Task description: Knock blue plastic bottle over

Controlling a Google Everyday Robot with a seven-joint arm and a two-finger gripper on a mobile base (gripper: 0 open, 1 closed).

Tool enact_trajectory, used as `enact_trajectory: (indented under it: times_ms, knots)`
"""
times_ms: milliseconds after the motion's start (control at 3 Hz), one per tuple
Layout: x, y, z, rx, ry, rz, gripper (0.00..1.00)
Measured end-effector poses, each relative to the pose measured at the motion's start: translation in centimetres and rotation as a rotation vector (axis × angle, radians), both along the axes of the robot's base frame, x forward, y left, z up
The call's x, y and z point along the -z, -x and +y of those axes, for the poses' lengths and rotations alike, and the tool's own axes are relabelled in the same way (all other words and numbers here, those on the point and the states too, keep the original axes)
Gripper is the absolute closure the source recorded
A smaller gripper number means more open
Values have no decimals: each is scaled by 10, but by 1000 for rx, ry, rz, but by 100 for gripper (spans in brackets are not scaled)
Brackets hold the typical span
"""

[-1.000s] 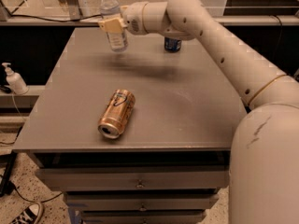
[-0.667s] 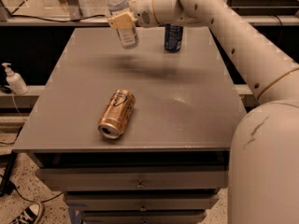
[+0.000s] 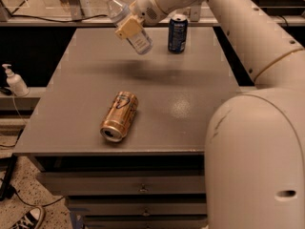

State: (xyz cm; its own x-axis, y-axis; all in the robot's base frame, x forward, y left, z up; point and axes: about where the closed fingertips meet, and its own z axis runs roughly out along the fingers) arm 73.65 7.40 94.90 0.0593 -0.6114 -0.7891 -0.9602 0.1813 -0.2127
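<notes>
The blue plastic bottle, clear with a white cap and a pale label, is tilted with its cap toward the upper left. It hangs above the back of the grey table and casts a shadow below it. My gripper reaches in from the right and is shut around the bottle's middle, its tan fingers across the label.
A dark blue drink can stands upright at the back, just right of the bottle. A gold can lies on its side at the table's front middle. A white pump bottle stands off the table at left. My arm fills the right side.
The gripper has carried the bottle to the right, toward the blue can. The bottle has gone from upright to tilted, cap to the upper left.
</notes>
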Motion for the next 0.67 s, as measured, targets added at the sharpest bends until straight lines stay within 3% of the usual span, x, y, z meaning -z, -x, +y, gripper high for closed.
enact_trajectory:
  times_ms: [667]
  knots:
    - [48, 49, 3, -215, 374, 69, 100]
